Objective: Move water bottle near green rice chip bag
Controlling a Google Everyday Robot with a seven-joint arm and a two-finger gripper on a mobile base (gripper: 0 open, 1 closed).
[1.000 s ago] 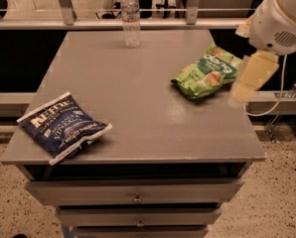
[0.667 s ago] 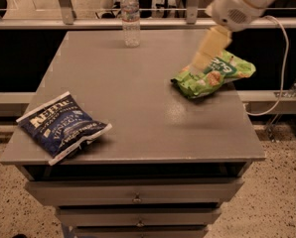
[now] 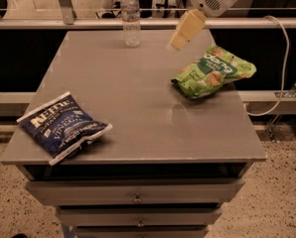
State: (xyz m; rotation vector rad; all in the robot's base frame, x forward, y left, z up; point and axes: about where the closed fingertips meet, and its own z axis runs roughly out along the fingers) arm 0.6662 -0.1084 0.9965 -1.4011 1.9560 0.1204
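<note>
The water bottle (image 3: 131, 17) stands upright at the far edge of the grey table (image 3: 133, 93), a clear ribbed bottle with a pale label. The green rice chip bag (image 3: 212, 71) lies on the right side of the table, crinkled, with white lettering. My gripper (image 3: 180, 38) hangs from the white arm coming in from the upper right. It hovers above the table's far right part, between the bottle and the green bag, touching neither and holding nothing.
A dark blue chip bag (image 3: 62, 126) lies at the table's front left corner. Drawers (image 3: 137, 198) sit under the tabletop. A railing (image 3: 63, 4) runs behind the table and a white cable (image 3: 282, 63) hangs at the right.
My arm has swung left and toward the back, from beside the table's right edge, over the green bag, to a spot nearer the bottle. The bottle and bags have not moved.
</note>
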